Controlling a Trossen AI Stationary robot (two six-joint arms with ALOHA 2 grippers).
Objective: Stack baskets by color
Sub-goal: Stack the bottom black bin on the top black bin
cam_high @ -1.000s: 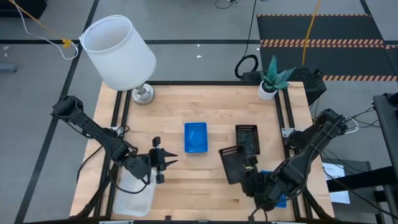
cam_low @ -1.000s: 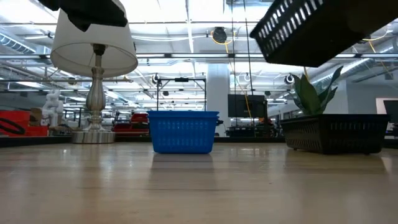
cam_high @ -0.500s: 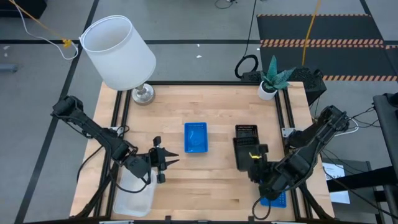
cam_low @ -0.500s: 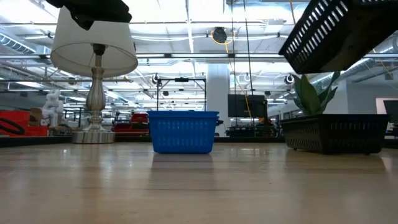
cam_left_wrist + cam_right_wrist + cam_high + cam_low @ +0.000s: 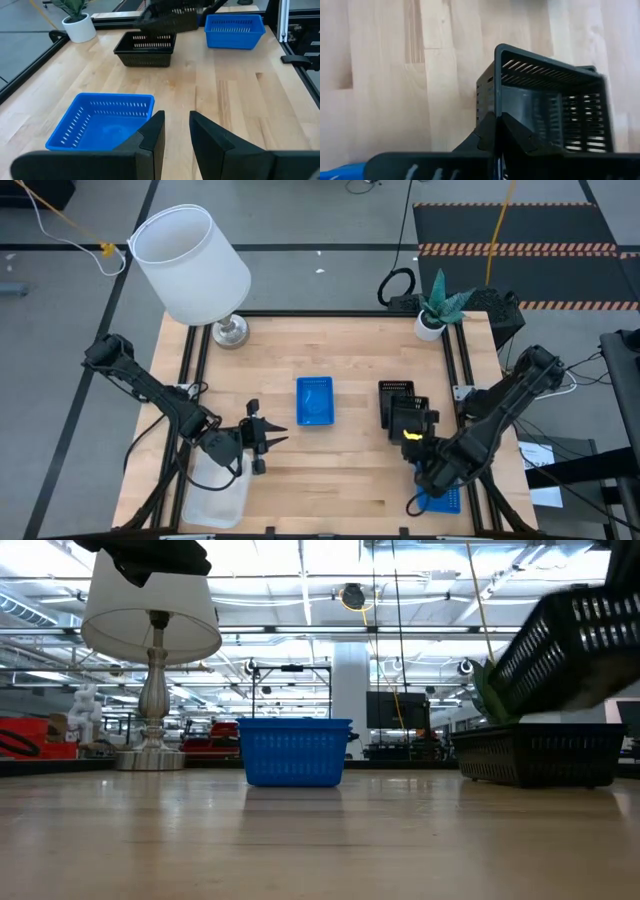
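Observation:
My right gripper point(image 5: 410, 437) is shut on a black basket point(image 5: 409, 417), held tilted just above a second black basket point(image 5: 392, 390) that rests flat on the table right of centre. In the low view the held basket point(image 5: 566, 648) slants over the resting one point(image 5: 540, 754). A blue basket point(image 5: 315, 401) sits on its bottom at the table's centre. My left gripper point(image 5: 264, 438) hovers open left of it, holding nothing, above a clear basket point(image 5: 215, 496) at the near left. Another blue basket point(image 5: 441, 501) lies at the near right, partly under my right arm. My right gripper pinches one wall of the black basket at its rim point(image 5: 495, 107), one finger inside and one outside. The fingers come slanting down from the table's near side. The basket is lifted clear and tilted, its lower edge point(image 5: 512, 712) close over the resting basket's rim.
A white lamp point(image 5: 192, 262) stands at the far left corner and a small potted plant point(image 5: 436, 310) at the far right. Bare wood lies between the centre blue basket and the near edge.
My right gripper has carried the black basket toward the table's right and far side and downward, rolling as it went. The basket has turned about and now hangs tilted low over the resting black basket.

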